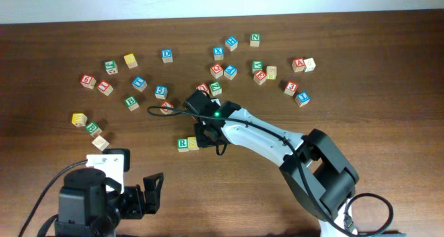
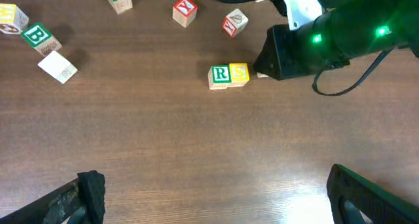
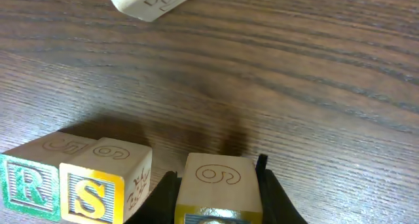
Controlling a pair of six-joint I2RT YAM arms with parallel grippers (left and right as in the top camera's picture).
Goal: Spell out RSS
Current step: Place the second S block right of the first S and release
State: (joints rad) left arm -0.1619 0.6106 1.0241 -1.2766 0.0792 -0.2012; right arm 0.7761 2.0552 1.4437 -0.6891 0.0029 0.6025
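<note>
The green R cube [image 1: 182,145] and a yellow S cube [image 1: 193,143] stand side by side, touching, on the wooden table; they also show in the left wrist view, R [image 2: 220,75] and S [image 2: 239,73], and in the right wrist view, R [image 3: 29,175] and S [image 3: 105,178]. My right gripper [image 3: 219,185] is shut on the second yellow cube [image 3: 219,181], just right of the S cube with a small gap. In the overhead view the right gripper [image 1: 206,134] hides that cube. My left gripper [image 2: 209,194] is open and empty near the front edge.
Many other letter cubes lie scattered across the far half of the table, among them a green B cube [image 1: 93,128], a yellow cube [image 1: 79,119] and a plain cube [image 1: 100,142] at the left. Red-lettered cubes [image 2: 184,10] lie behind the R and S pair.
</note>
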